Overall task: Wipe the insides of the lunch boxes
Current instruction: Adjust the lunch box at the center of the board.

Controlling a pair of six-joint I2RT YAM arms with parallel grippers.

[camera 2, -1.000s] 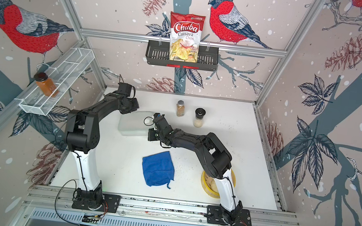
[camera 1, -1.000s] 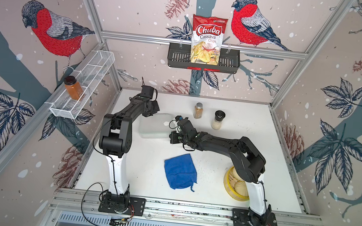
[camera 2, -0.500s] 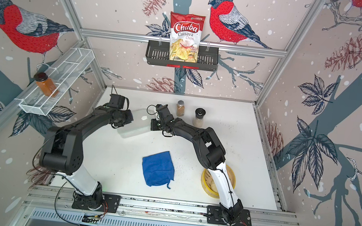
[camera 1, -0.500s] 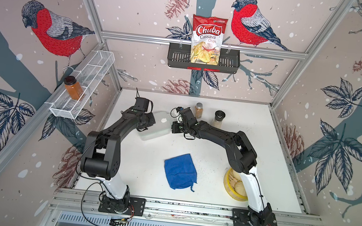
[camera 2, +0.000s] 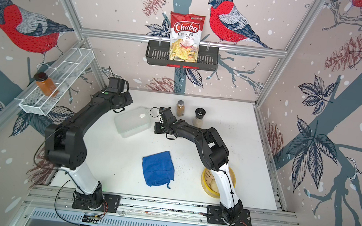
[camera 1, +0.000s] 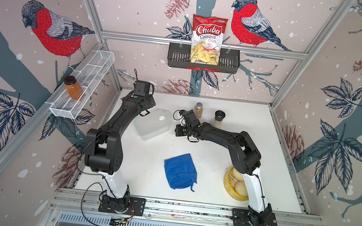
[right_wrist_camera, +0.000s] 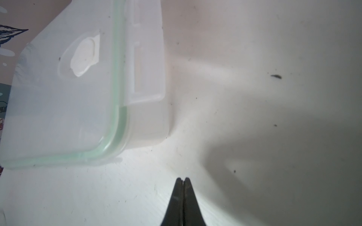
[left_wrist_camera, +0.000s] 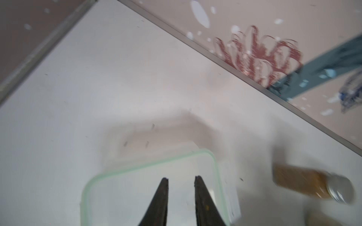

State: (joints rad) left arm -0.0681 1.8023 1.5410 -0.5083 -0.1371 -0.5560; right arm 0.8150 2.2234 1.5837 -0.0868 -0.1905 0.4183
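On the left wall a wire shelf carries an orange jar. Below it the left arm reaches to the far left part of the desk. There the left hand hangs over the lunch box, its two fingers a narrow gap apart with nothing between them. The tips do not touch the plastic.

The lunch box lies flat on the desk near the back wall, between the two hands. Its lid is on top, with a pale green rim, a white spot and a clip flap sticking out at the side.

Just right of the box, and apart from it, the right hand is over bare desk, fingers pressed together and holding nothing. Behind that hand stand a brown spice jar and a black-capped shaker.

Nearer the front lies a crumpled blue cloth, well apart from the box. Farthest right, a yellow steamer with buns sits partly hidden by the right arm.
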